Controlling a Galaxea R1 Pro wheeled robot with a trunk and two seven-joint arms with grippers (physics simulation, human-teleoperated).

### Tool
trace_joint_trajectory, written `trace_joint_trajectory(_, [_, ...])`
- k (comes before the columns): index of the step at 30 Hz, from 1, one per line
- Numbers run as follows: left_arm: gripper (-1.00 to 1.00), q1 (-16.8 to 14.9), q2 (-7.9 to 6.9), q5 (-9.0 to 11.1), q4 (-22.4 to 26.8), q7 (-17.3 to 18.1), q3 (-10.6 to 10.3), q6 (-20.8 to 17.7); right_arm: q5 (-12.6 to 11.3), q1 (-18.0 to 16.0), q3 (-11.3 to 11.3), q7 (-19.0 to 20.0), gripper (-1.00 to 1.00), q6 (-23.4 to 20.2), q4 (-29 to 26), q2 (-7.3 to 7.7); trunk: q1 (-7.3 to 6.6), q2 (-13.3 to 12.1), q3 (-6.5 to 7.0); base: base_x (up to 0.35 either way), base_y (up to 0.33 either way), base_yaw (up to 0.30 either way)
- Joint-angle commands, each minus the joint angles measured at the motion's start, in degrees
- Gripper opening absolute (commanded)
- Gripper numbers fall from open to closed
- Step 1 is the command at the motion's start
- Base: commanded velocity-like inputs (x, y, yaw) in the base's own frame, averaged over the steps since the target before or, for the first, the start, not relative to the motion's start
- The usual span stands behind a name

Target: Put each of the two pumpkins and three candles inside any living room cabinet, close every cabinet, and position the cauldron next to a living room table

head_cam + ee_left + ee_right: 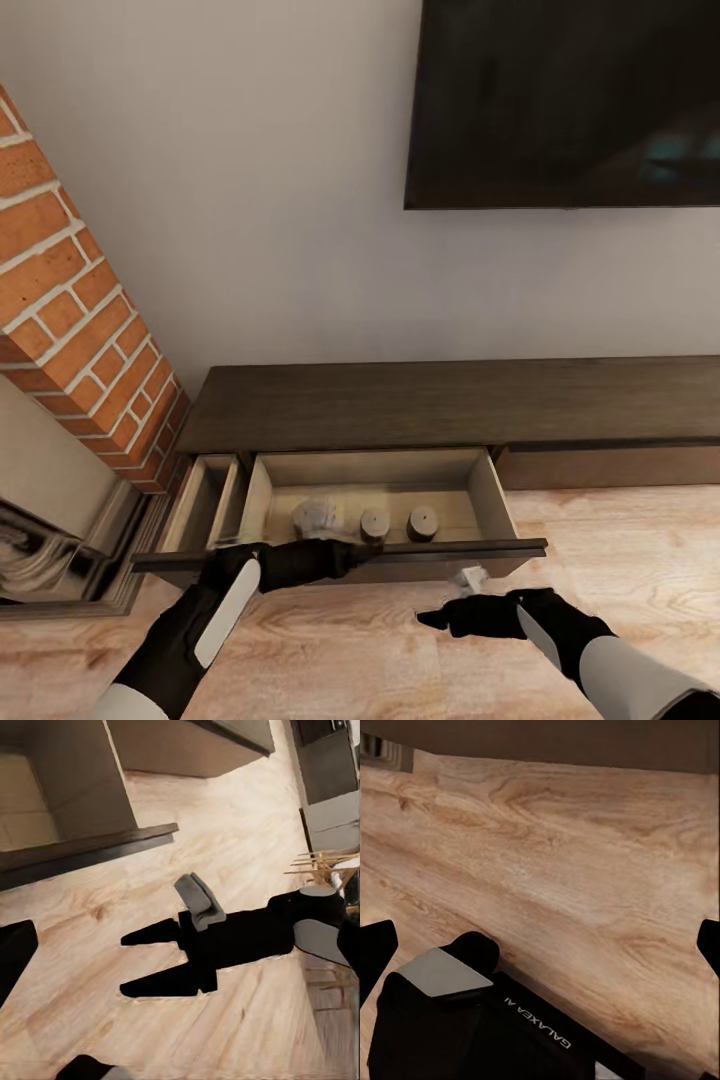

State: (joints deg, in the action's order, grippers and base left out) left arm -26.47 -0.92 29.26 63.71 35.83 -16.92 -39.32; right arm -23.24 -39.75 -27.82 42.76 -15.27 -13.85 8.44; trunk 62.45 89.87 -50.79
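open drawer (492, 500) of cabinet (450, 400) holds two candles (398, 523), likely rigid and light; front edge looks best for pushing; right gripper (131, 964) fingers apart, left gripper (355, 556) state unclear.

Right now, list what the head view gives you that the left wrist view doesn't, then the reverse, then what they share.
Head view adds: the cabinet with its open drawer holding two candles and a pale object I can't identify, the brick fireplace, and the dark screen on the wall.
Left wrist view adds: a side-on look at the right claw, fingers apart and empty, plus pale wooden sticks.
Shared: the right claw, the drawer's dark front, the wood floor.
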Motion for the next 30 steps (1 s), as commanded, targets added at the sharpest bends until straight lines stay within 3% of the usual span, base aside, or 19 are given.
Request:
trace_joint_trajectory(1, [1.0, 0.6, -0.02, 0.0, -3.4, -0.1, 0.0, 0.2, 0.0, 0.1, 0.0, -1.2, 1.0, 1.3, 1.3, 0.0, 0.0, 0.0, 0.01, 0.0, 0.0, 0.0])
trace_joint_trajectory(7, [1.0, 1.2, -0.06, -0.9, -16.9, -0.1, -0.1, 1.3, 0.0, 0.3, -0.1, -4.4, 1.0, 6.7, 4.8, -0.03, 0.0, 0.0, 0.01, 0.0, 0.0, 0.0])
trace_joint_trajectory(9, [1.0, 1.2, 0.04, -2.7, -20.6, -0.1, -0.1, 3.0, -0.1, 0.4, -0.1, -6.3, 1.0, 9.4, 5.4, -0.01, 0.0, 0.0, 0.01, 0.0, 0.0, 0.0])
trace_joint_trajectory(11, [1.0, 1.2, 0.43, -5.7, -24.4, -0.2, -0.1, 6.5, 0.0, 0.6, -0.1, -9.4, 1.0, 11.6, 6.9, -0.08, 0.0, 0.0, 0.01, 0.0, 0.0, 0.0])
trace_joint_trajectory(19, [1.0, 2.6, 0.3, -5.5, -23.6, 0.3, 0.5, 4.6, -0.8, 0.2, 0.2, -8.9, 1.0, 10.9, 6.9, 0.48, 0.0, 0.0, 0.0, 0.0, 0.0, 0.0])
trace_joint_trajectory(24, [1.0, 3.1, -0.42, -5.8, -24.4, -0.3, 0.9, 6.2, -0.6, 0.5, 0.1, -10.3, 1.0, 12.1, 7.3, -1.15, 0.0, 0.0, 0.0, 0.0, 0.0, 0.0])
trace_joint_trajectory(30, [1.0, 3.1, 1.25, -6.0, -26.3, -2.2, 0.6, 8.2, -0.3, 1.6, -0.1, -12.2, 1.0, 14.1, 8.4, -3.08, 0.0, 0.0, 0.0, 0.0, 0.0, 0.0])
